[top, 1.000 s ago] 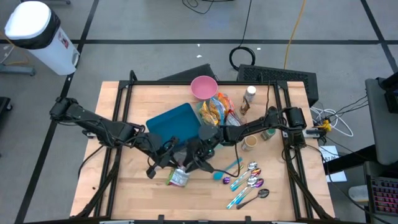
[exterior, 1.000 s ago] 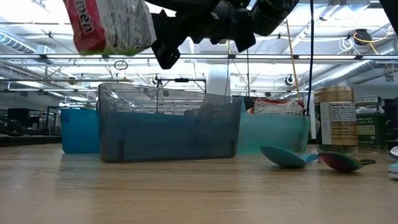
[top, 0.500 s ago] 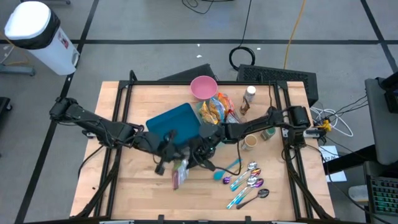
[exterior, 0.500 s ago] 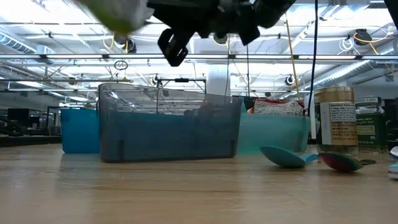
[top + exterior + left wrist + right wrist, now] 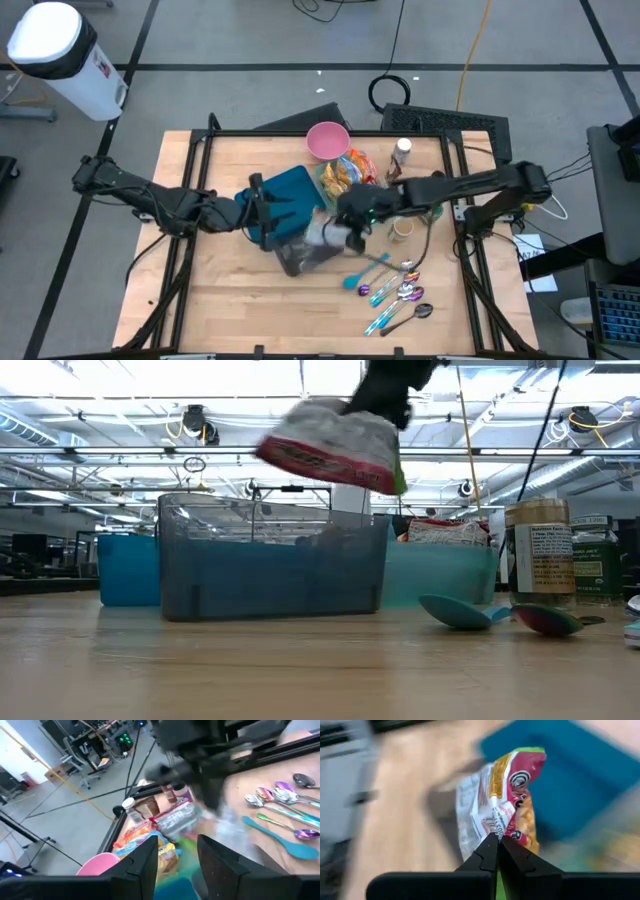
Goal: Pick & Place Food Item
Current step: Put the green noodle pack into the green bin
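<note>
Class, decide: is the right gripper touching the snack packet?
Touching. In the right wrist view, the right gripper has its fingers pinched shut on the snack packet's edge.

Snack bag [image 5: 507, 805] pinched between fingers [image 5: 487, 852], seemingly

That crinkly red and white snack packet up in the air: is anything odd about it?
Yes: the red and white snack packet hangs tilted, pinched at one edge by the right tool, above the clear grey bin.
</note>
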Robot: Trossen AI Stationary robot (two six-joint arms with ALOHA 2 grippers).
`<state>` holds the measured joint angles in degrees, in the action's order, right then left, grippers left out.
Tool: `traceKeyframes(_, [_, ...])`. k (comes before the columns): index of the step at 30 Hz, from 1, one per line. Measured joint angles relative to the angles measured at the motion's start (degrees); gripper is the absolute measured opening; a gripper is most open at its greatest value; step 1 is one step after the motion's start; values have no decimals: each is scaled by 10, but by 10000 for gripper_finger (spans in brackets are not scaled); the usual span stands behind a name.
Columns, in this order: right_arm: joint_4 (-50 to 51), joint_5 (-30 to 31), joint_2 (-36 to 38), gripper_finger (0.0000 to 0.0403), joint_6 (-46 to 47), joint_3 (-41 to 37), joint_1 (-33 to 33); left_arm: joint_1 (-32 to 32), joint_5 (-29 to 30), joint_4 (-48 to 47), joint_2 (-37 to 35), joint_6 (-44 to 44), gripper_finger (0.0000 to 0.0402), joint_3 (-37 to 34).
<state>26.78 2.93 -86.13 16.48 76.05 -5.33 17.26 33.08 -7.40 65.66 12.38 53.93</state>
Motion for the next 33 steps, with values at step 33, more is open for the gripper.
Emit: traceKeyframes(33, [282, 199, 16, 0, 241, -1, 23, -61, -1, -23, 0, -39, 147, 0])
